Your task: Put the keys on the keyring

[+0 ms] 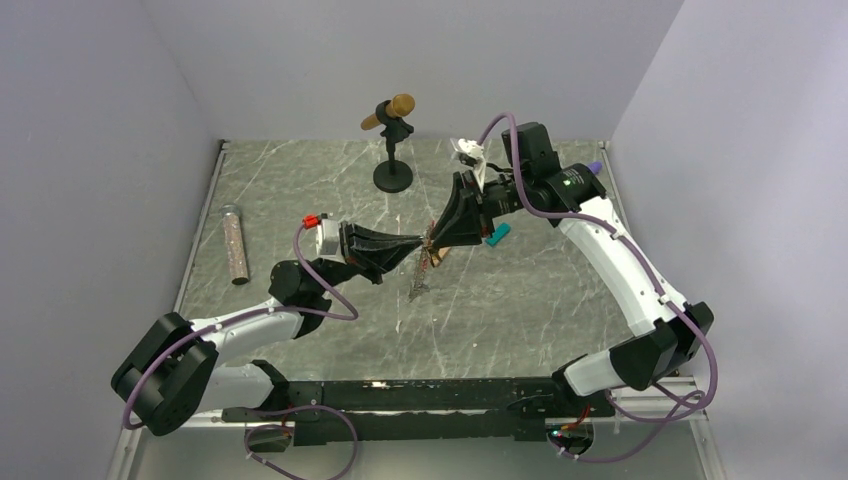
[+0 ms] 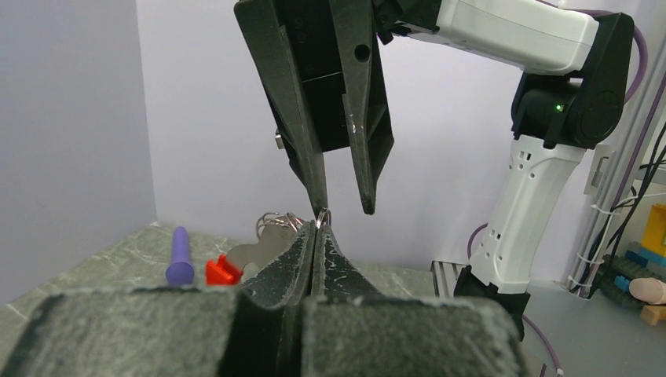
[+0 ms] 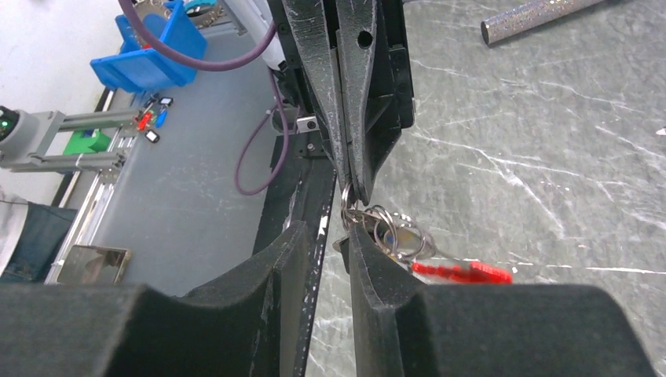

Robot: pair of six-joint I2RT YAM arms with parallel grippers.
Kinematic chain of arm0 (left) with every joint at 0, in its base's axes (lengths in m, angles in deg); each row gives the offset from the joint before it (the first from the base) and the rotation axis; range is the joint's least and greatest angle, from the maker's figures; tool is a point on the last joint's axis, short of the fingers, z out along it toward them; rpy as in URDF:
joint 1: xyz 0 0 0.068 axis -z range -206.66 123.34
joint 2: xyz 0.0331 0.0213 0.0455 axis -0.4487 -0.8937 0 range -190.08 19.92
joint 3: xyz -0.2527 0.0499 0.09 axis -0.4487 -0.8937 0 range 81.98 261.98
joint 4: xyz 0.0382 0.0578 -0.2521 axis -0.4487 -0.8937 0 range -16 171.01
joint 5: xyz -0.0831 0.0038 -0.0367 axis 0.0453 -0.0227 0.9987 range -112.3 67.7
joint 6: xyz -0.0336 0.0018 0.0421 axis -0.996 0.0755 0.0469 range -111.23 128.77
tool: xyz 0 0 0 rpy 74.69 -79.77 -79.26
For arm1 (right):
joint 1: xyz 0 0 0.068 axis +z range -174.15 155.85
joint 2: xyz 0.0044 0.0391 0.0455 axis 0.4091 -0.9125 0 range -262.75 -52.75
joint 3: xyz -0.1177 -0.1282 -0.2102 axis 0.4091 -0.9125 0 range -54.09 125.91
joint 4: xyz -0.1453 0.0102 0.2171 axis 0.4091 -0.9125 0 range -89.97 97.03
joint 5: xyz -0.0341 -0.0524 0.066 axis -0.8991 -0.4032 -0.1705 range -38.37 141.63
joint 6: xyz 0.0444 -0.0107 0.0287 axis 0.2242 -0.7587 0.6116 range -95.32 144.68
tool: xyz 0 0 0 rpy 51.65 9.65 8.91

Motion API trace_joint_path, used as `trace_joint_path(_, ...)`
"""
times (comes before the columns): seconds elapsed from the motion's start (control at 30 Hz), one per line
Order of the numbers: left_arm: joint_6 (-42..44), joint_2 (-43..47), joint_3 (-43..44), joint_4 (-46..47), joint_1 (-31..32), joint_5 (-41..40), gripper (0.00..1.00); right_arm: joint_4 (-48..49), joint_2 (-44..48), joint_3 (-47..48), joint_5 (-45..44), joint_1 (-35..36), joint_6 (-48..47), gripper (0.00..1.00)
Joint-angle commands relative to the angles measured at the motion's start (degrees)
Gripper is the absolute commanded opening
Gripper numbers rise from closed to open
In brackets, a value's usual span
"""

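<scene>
Aloft, left claw (image 2: pixel 316 229) pinches the keyring (image 3: pixel 393 234); right claw (image 3: pixel 328 232) faces it, parted.

Left gripper (image 1: pixel 421 245) and right gripper (image 1: pixel 436 239) meet tip to tip above table (image 1: pixel 560 290) middle. Keyring (image 1: pixel 419 280) hangs at junction. Teal block (image 1: pixel 498 235) just beside right gripper. Microphone (image 1: pixel 390 112) behind; glittery tube (image 1: pixel 235 243) far left.

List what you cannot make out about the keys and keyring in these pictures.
Keys: top view, too small to pick out in the keyring bunch.
Red clip: left wrist view, partly hidden behind the left claw; right wrist view, blurred.
Ring top: right wrist view, hidden between the left claw's shut fingers.
Right claw touching the ring or not: unclear in both wrist views.
</scene>
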Motion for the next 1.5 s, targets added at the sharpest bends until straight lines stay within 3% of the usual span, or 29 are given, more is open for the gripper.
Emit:
trace_joint_path(0.0, -1.18, 0.83, 2.67, 2.48, -0.07, -1.71, 0.00, 0.30, -0.52, 1.94, -0.93, 0.92, -0.78, 0.29)
trace_joint_path(0.33, -1.86, 0.48, 2.76, 2.29, 0.06, -2.65, 0.00, 1.47, -1.93, 3.48, -4.18, 2.16, 0.36, 0.26)
trace_joint_path(0.43, -1.01, 0.92, 2.93, 0.97, 0.47, -3.45, 0.00, 1.44, -2.45, 4.39, -4.65, 2.77, 0.27, 0.19)
trace_joint_path(0.57, 0.16, 1.92, 2.91, -1.12, 0.83, -4.27, 0.00, 0.46, -2.65, 5.36, -4.66, 2.98, -0.67, 0.00)
trace_joint_path(0.73, 0.89, 3.18, 2.56, -3.54, 0.75, -4.27, 0.00, -3.59, -2.60, 6.99, -6.84, 3.00, -5.72, 0.00)
trace_joint_path(0.8, 1.55, 4.57, 2.42, -5.45, 0.27, -3.22, 0.12, -6.85, -2.64, 8.19, -8.90, 2.99, -9.39, 0.00)
trace_joint_path(0.9, 7.61, 9.80, 3.07, -17.51, -0.60, 0.09, 0.42, -13.69, -3.06, 10.21, -13.34, 3.15, -16.17, 0.00)
trace_joint_path(0.97, 15.84, 14.02, 5.33, -31.89, -0.53, 2.61, 0.47, -18.82, -3.27, 10.97, -17.46, 3.97, -21.53, 0.00)
trace_joint_path(1.07, 28.37, 18.07, 9.64, -50.48, -0.43, 5.12, 0.49, -27.55, -4.87, 12.38, -27.51, 7.65, -30.48, 0.00)
trace_joint_path(1.17, 38.63, 19.44, 13.10, -62.13, 0.80, 4.51, 0.50, -30.47, -6.91, 13.98, -32.36, 8.50, -31.91, 0.00)
trace_joint_path(1.3, 44.79, 18.14, 16.21, -68.89, 5.51, -0.58, 0.51, -29.06, -7.79, 15.48, -36.29, 9.64, -31.21, 0.00)
trace_joint_path(1.47, 47.09, 15.58, 16.94, -69.57, 10.29, -7.32, 0.49, -28.69, -8.48, 14.97, -35.92, 9.78, -29.94, 0.00)
